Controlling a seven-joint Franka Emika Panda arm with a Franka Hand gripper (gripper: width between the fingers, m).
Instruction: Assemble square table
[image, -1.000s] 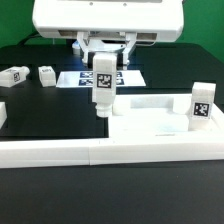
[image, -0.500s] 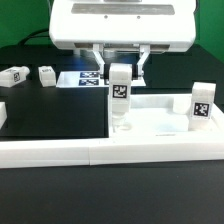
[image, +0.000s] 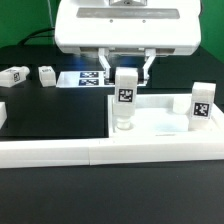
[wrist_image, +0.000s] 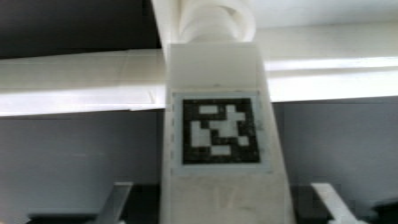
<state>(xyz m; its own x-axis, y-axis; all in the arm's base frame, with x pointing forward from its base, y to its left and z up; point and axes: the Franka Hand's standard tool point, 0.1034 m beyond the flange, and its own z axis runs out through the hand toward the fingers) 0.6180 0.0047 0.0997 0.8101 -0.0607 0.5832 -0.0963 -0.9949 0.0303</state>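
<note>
A white table leg (image: 125, 100) with a black-and-white tag hangs upright, and my gripper (image: 126, 72) is shut on its upper end. Its lower end is at the near left corner of the white square tabletop (image: 160, 118); I cannot tell if it touches. A second leg (image: 201, 105) stands upright at the tabletop's right corner. In the wrist view the held leg (wrist_image: 219, 120) fills the middle, between the fingers of my gripper (wrist_image: 222, 203), with the tabletop (wrist_image: 71, 130) behind it.
Two loose tagged legs (image: 14, 76) (image: 46, 74) lie on the black table at the back left. The marker board (image: 88, 78) lies behind the gripper. A long white border bar (image: 100, 152) runs along the front, another piece (image: 3, 112) at the left.
My gripper has carried the leg towards the exterior view's right, from the tabletop's left edge to over its near left corner, and a little lower.
</note>
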